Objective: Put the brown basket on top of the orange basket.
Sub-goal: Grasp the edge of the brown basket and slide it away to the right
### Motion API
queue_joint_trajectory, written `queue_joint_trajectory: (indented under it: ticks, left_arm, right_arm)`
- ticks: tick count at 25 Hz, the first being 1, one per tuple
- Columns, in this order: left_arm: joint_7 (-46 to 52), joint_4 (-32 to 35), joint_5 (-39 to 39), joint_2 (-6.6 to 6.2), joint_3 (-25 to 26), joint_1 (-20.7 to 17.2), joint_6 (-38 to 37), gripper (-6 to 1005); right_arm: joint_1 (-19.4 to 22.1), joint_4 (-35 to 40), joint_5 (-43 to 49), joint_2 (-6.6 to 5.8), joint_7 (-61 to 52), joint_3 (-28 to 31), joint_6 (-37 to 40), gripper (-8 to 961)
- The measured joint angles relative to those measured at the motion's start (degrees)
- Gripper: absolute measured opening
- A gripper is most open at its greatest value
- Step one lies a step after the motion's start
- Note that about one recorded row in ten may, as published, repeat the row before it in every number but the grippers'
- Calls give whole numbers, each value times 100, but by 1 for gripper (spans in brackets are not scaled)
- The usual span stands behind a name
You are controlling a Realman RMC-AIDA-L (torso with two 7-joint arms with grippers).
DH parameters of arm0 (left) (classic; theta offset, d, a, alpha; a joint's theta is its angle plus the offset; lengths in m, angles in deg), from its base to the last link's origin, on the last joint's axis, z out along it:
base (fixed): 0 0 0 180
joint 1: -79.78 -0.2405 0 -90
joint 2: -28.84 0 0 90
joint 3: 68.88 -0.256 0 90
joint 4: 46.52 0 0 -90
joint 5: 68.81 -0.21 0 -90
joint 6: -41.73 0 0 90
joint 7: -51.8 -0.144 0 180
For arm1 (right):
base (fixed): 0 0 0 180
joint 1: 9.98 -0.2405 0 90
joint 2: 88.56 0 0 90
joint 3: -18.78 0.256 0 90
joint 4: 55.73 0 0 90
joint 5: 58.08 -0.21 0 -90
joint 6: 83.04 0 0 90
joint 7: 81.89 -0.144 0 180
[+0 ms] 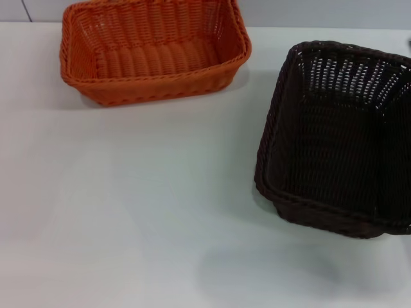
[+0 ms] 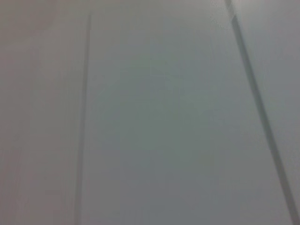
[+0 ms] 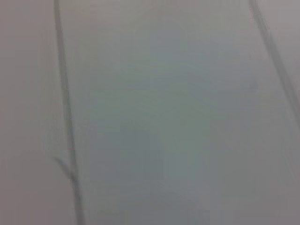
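Note:
The orange basket (image 1: 151,51) stands empty at the far left-centre of the white table in the head view. The brown basket (image 1: 337,138), nearly black, stands empty on the right side, turned a little, its right edge cut off by the frame. The two baskets are apart, with bare table between them. Neither gripper nor arm shows in the head view. Both wrist views show only a blurred pale grey surface with thin dark lines, and no basket or fingers.
The white table (image 1: 128,212) runs from the baskets to the near edge of the head view. A pale wall band lies behind the orange basket at the top.

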Motion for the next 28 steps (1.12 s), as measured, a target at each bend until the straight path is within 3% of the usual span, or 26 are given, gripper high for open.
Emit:
queue_joint_trajectory:
  ticks: [4,6,7,9,12,14,17,22,28]
  left_arm:
    - [-48,-500,27,-15,221,-30,15,744]
    - [-79,-670,26,-16,315,-70,15,743]
    - [-95,-742,29,-17,343,-94,14,743]
    - [-125,-859,22,-17,362,-136,24,743]
    - [-156,-920,19,-18,366,-195,104,742]
    - [-168,-925,30,-12,366,-220,221,742]
    - [-190,-957,22,-18,357,-229,551,742]
    - [-271,-1008,54,-20,408,-197,730,741]
    - [-267,-1140,60,24,916,-141,795,740]
  right_arm:
    - [-403,1059,54,-418,222,285,1649,819]
    - [-527,1853,70,-563,496,763,3058,819]
    - [-523,2247,69,-555,655,1069,3882,819]
    - [-465,3065,72,-406,1004,1834,5588,819]
    - [-266,4104,100,209,1573,3179,8266,819]
    - [-218,4653,160,506,1759,3942,10132,819]
    - [-484,5196,229,450,1547,4452,12138,818]
    - [-1317,5463,226,502,1101,5855,15465,818]
    - [-1856,5457,601,473,1030,6565,17439,818]
